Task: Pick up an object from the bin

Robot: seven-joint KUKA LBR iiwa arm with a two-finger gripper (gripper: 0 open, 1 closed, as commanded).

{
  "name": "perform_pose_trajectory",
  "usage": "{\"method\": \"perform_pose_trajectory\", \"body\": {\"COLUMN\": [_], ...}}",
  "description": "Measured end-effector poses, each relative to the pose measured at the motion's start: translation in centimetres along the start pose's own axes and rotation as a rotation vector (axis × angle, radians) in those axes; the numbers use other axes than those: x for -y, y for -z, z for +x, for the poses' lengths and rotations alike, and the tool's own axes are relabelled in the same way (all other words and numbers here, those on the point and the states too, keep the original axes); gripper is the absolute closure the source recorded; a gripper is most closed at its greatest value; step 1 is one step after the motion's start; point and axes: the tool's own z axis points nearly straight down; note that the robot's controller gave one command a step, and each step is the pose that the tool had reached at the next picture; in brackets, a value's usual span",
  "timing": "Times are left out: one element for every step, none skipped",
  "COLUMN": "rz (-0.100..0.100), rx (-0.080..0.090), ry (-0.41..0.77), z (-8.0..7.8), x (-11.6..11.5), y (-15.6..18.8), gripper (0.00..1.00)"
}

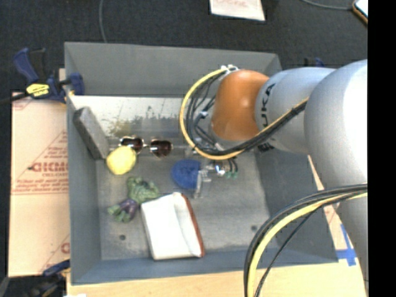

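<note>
My gripper [204, 177] hangs under the orange wrist cover near the middle of the bin. Directly to its left, touching or nearly touching it, lies a blue rounded thing [184, 174]. A small green piece [231, 174] peeks out on the gripper's right side. Just behind the blue thing lies a pair of dark sunglasses [147, 145]. Nothing can be seen held in the gripper.
A yellow ball-like thing [121, 161] lies at the left by the sunglasses. A green and purple soft toy [132, 198] sits in front of it. A white book with a brown edge [168, 226] lies at the front. The arm covers the bin's right half.
</note>
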Motion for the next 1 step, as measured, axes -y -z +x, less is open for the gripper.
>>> {"method": "perform_pose_trajectory", "body": {"rz": [-0.002], "rx": [-0.007], "ry": [-0.031], "z": [0.51], "x": [-1.02], "y": [0.01], "gripper": [1.0]}}
